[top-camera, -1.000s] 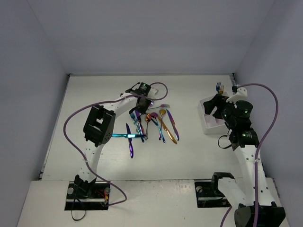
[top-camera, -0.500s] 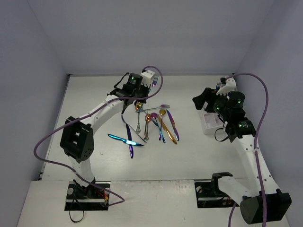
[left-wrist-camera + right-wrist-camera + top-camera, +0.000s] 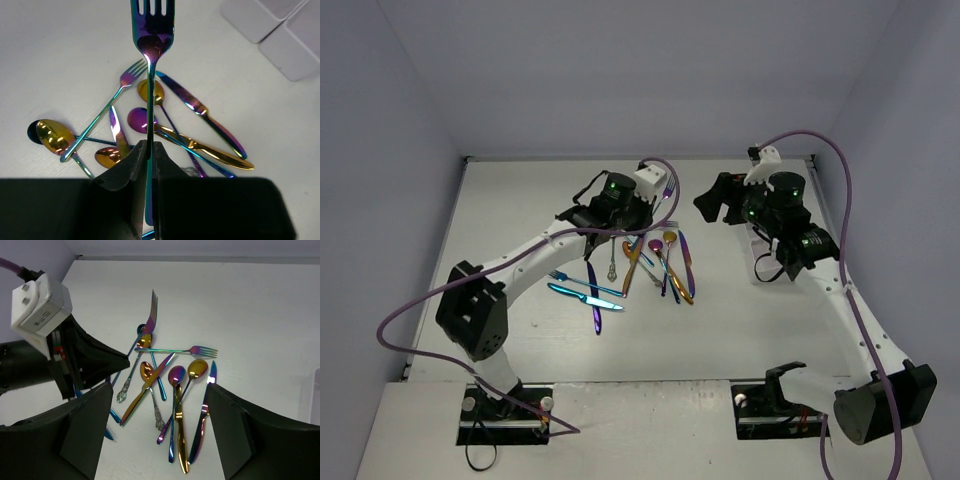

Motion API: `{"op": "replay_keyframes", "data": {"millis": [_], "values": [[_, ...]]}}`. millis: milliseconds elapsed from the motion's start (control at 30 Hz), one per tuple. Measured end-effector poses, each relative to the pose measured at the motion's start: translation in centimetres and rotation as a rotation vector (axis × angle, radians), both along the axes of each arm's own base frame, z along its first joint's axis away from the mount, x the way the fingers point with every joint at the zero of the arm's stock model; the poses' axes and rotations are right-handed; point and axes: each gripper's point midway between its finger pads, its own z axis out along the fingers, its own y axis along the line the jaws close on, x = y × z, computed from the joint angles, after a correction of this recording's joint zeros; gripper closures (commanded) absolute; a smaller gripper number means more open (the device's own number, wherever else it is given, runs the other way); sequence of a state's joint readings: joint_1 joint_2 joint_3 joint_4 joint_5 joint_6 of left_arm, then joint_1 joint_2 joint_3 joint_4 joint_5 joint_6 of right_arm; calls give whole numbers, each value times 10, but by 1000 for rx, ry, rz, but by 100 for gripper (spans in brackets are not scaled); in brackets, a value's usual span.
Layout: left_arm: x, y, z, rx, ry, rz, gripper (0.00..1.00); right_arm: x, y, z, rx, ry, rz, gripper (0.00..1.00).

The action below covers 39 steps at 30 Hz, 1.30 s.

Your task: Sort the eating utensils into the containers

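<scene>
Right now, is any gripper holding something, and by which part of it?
The left gripper is shut on a rainbow fork, gripping its handle, tines pointing away. The right gripper is open and holds nothing.

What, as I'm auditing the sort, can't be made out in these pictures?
White plastic divided caddy: left wrist view, cut off at the top-right edge; top view, mostly covered by the right arm; contents unseen.
Iridescent rainbow metal fork: left wrist view, tine tips cut off at the top edge.
Blue-tinted utensils at the pile's left: right wrist view, mostly behind one of the right fingers.
</scene>
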<state>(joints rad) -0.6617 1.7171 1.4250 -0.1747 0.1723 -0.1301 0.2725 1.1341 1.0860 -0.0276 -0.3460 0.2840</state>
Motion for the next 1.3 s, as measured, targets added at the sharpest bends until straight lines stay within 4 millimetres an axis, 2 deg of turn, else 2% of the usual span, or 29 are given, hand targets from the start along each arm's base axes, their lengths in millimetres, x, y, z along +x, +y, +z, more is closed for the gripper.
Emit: {"op": "replay_keyframes", "data": {"millis": [233, 367, 500, 900, 1200, 1267, 1300], "values": [[-36, -24, 57, -105, -88, -69, 100, 9, 33, 4, -4, -5, 64, 28], [-47, -30, 72, -136, -109, -90, 100, 14, 43, -3, -12, 10, 81, 32], [-51, -32, 74, -144, -110, -94, 100, 15, 47, -6, -19, 14, 88, 38], [-62, -33, 61, -132, -83, -108, 100, 22, 51, -3, -16, -18, 97, 63], [-65, -36, 61, -134, -80, -120, 100, 26, 57, -14, -25, 4, 112, 97], [-65, -35, 61, -133, -79, -120, 97, 26, 59, -10, -15, -7, 119, 100], [-65, -35, 61, -132, -79, -119, 85, 26, 61, -9, -13, -14, 126, 100]]}}
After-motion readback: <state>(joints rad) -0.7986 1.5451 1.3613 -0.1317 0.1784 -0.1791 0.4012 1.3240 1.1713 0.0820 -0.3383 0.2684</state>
